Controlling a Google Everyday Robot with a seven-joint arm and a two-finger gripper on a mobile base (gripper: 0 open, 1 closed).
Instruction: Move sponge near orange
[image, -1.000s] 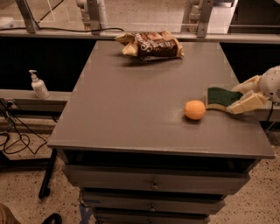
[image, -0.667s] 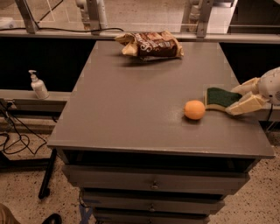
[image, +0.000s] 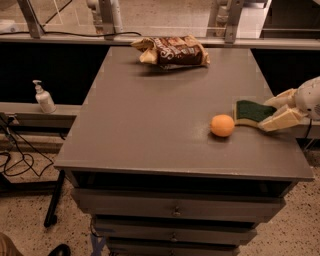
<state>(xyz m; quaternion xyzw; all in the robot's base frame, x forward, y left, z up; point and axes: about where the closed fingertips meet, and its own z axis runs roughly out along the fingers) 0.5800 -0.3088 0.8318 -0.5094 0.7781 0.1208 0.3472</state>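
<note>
The sponge (image: 250, 111), dark green top over pale yellow foam, lies flat on the grey table (image: 150, 120) near its right edge. The orange (image: 222, 125) sits just to its left, almost touching it. My gripper (image: 264, 116) reaches in from the right at table height. Its two cream fingers (image: 278, 120) stand apart, one along the far side of the sponge's right end and one along the near side. The sponge's right end is hidden between them.
A brown and tan snack bag (image: 172, 51) lies at the table's far edge. A soap dispenser bottle (image: 44, 97) stands on a low ledge to the left. Drawers sit under the table front, and cables trail on the floor at left.
</note>
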